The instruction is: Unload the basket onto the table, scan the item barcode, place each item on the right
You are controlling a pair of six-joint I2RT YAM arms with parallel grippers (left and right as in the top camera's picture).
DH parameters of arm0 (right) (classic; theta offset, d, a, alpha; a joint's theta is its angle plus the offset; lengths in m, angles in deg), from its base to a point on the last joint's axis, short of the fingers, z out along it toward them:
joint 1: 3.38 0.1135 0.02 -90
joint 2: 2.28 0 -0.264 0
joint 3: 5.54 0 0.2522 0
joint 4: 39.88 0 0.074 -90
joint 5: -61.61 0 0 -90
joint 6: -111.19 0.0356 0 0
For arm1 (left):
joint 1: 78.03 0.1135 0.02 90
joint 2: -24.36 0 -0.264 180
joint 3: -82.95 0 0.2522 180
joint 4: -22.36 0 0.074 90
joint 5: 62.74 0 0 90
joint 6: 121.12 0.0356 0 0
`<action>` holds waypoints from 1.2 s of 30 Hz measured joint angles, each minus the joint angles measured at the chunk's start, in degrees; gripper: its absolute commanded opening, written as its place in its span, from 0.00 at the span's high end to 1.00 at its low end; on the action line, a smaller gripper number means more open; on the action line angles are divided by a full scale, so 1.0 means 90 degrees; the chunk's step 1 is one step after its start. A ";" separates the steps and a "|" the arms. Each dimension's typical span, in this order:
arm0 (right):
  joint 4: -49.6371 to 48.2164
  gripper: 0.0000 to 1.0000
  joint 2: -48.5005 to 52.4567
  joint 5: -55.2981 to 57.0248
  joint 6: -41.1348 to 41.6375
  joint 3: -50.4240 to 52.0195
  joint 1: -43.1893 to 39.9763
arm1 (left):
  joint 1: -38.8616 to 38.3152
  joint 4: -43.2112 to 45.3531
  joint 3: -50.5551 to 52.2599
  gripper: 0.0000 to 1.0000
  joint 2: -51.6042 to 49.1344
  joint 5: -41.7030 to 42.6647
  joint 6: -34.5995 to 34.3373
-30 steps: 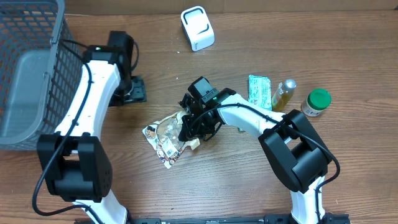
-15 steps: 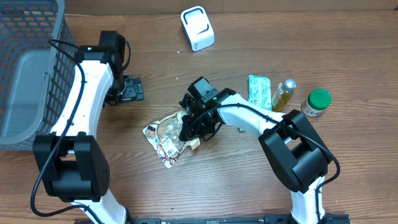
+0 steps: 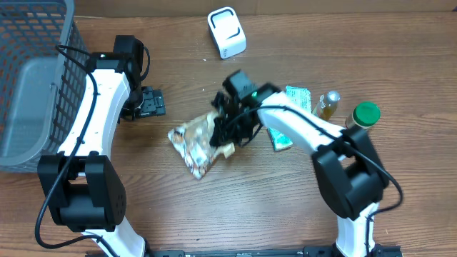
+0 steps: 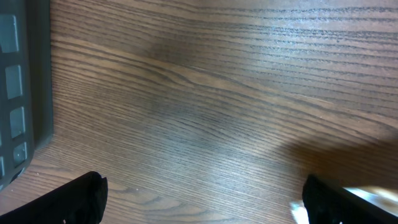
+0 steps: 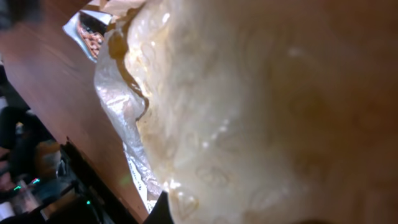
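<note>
Snack packet (image 3: 191, 148) clamped at one end in right hand (image 3: 223, 134), closed hard on the crinkled film. Rest of packet spread away from that hand, toward the left arm's side. Close against the right wrist lens: clear wrapper and pale contents, filling nearly the whole view. Barcode not made out.

Left hand (image 3: 148, 102) spread fully wide, holding nothing, low over bare worktop (image 4: 205, 93), well apart from packet.

White scanner (image 3: 227, 32) well beyond right hand. Green sachet (image 3: 298, 95), bottle (image 3: 326, 107) and green-capped jar (image 3: 365, 114) off right hand's outer side. Grey basket (image 3: 28, 71) off left hand's outer side.
</note>
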 measured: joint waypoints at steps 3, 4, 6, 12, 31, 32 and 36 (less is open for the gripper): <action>0.0668 0.96 -0.0340 0.0527 -0.0442 -0.0789 -0.0032 | 0.0000 0.0000 0.0000 0.00 0.0000 0.0000 -0.0002; 0.0884 0.96 -0.0437 0.0729 -0.0602 -0.1073 -0.0029 | 0.0000 0.0000 0.0000 0.00 0.0000 0.0000 0.0000; 0.1280 0.96 -0.0607 0.1236 -0.0918 -0.1700 -0.0024 | 0.0000 0.0000 0.0000 0.01 0.0000 0.0000 0.0000; 0.1122 0.96 -0.0777 0.2535 -0.1649 -0.2686 -0.0022 | 0.0000 0.0002 0.0000 0.01 0.0000 0.0000 0.0000; -0.1438 0.96 0.0019 0.4874 -0.4359 -0.2713 -0.0022 | 0.0000 0.0000 0.0000 0.01 0.0000 0.0002 0.0000; -0.1630 0.96 0.0119 0.5000 -0.4464 -0.2713 -0.0022 | 0.0000 0.0002 0.0000 0.01 0.0000 0.0000 0.0000; -0.2285 0.96 0.0449 0.5474 -0.4862 -0.2713 -0.0022 | 0.0000 0.0000 0.0000 0.00 0.0000 0.0000 0.0000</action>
